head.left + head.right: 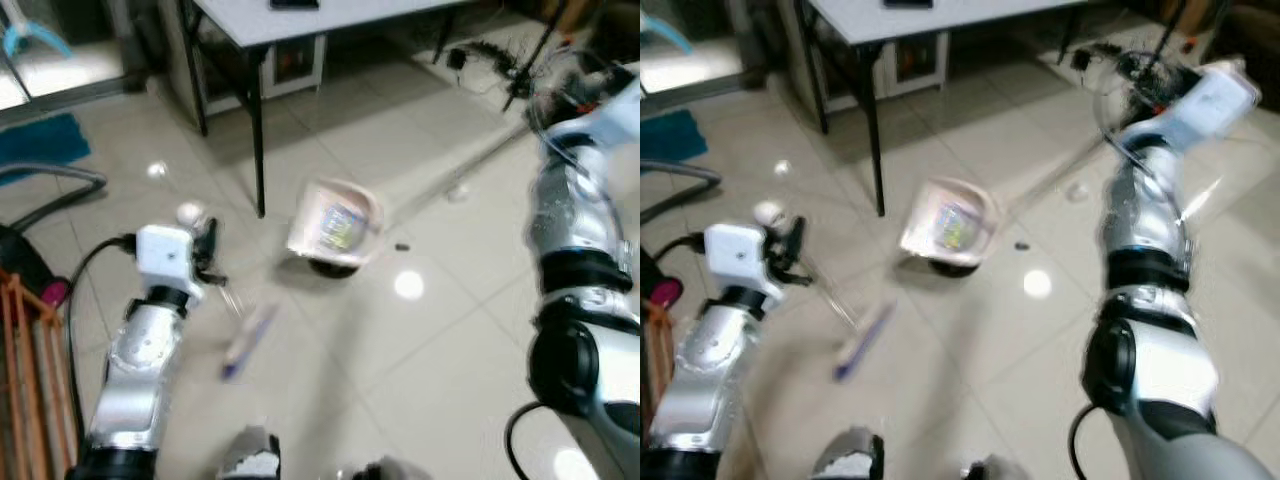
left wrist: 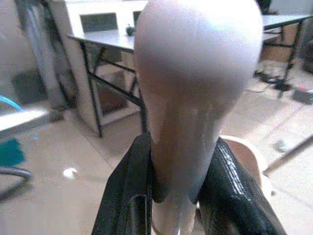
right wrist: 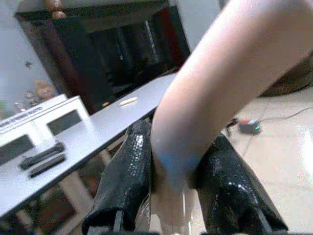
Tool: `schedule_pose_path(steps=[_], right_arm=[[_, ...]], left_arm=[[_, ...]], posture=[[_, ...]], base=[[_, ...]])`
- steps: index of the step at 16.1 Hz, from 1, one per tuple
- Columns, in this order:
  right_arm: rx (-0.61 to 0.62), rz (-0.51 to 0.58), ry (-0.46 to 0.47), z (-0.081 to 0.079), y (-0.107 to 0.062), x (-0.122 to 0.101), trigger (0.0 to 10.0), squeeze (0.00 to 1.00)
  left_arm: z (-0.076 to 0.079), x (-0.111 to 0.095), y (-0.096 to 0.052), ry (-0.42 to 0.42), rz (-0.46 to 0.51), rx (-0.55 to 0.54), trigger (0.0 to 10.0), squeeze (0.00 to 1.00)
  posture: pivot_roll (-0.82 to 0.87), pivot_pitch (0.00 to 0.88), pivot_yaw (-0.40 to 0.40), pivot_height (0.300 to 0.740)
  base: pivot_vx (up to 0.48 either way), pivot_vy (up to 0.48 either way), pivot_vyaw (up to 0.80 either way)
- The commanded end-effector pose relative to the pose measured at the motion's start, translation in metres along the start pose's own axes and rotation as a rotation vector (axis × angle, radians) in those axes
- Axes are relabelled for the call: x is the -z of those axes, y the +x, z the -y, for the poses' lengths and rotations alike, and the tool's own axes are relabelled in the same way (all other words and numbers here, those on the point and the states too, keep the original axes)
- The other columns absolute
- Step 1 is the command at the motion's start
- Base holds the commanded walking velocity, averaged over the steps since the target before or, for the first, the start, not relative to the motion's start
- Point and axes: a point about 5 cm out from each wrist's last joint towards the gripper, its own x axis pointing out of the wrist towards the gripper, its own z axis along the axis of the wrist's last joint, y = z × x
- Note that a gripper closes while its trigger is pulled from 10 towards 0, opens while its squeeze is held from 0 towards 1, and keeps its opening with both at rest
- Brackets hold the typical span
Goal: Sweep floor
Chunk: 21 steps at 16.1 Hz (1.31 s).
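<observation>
The left gripper (image 2: 171, 196) clamps a long-handled broom's pale handle (image 2: 195, 98), its bristles (image 1: 243, 342) on the tiles, while the right gripper (image 3: 171, 191) grips the long handle (image 1: 450, 180) of a dustpan (image 1: 335, 225) by the table leg (image 1: 258, 150). Steady pan, short strokes toward it should serve best.

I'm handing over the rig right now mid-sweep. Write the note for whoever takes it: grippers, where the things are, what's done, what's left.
Left gripper: shut on the pale rounded top of the broom handle, held low at the robot's left.
Right gripper: shut on the dustpan handle, arm raised at the right.
Broom head: blurred, on the tiles just ahead of the robot.
Dustpan: held off the floor beside the table leg, tilted.
Done: both tools are in hand.
Left: a small dark scrap lies on the tiles right of the dustpan; sweep it in.
</observation>
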Motion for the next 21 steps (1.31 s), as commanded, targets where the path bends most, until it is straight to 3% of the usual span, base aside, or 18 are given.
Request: schedule_pose_path(steps=[1, 19, 21], right_arm=[[0.021, 0.056, 0.021, 0.006, 0.006, -0.017, 10.0, 0.00], [0.057, 0.053, 0.038, 0.017, 0.007, -0.017, 10.0, 0.00], [0.054, 0.057, 0.026, 0.018, 0.007, -0.018, 10.0, 0.00]], left_arm=[[0.003, -0.009, 0.002, 0.010, 0.046, 0.008, 10.0, 0.00], [0.006, -0.006, 0.003, 0.010, 0.029, 0.042, 10.0, 0.00], [0.008, -0.006, 0.004, 0.006, 0.031, 0.050, 10.0, 0.00]], posture=[[0.11, 0.112, -0.027, 0.740], [0.09, 0.113, -0.006, 0.740], [0.08, 0.113, -0.004, 0.740]], base=[[0.472, 0.000, 0.00], [0.471, 0.000, 0.00], [0.467, 0.000, -0.58]])
